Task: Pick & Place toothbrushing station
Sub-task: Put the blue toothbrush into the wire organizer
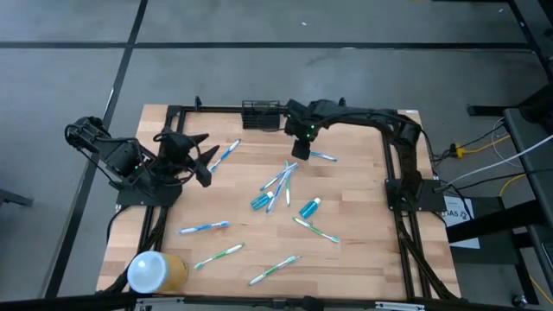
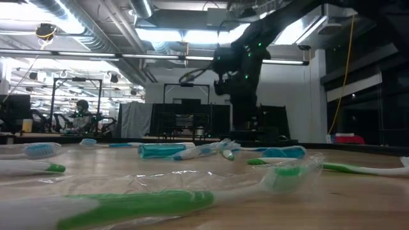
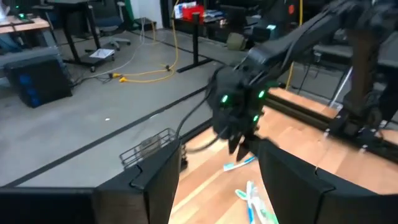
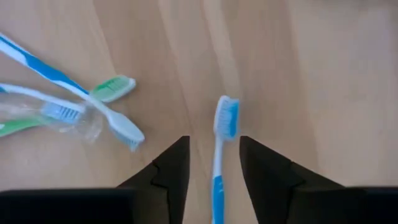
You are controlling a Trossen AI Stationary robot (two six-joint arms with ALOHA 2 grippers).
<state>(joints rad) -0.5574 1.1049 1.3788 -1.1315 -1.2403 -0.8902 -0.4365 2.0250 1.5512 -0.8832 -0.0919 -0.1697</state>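
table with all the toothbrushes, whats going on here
A two-armed robot is sorting toothbrushes on a wooden table. The right pincer hangs open over a blue toothbrush lying on the wood between its fingers, not gripped. The left pincer is open near the table's left side, raised high above it. The black slotted holder sits at the far edge, and more brushes lie scattered mid-table.

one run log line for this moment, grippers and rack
left gripper: open, empty, left side of table | right gripper: open astride blue toothbrush lying on table | rack: far edge, no brush seen in it
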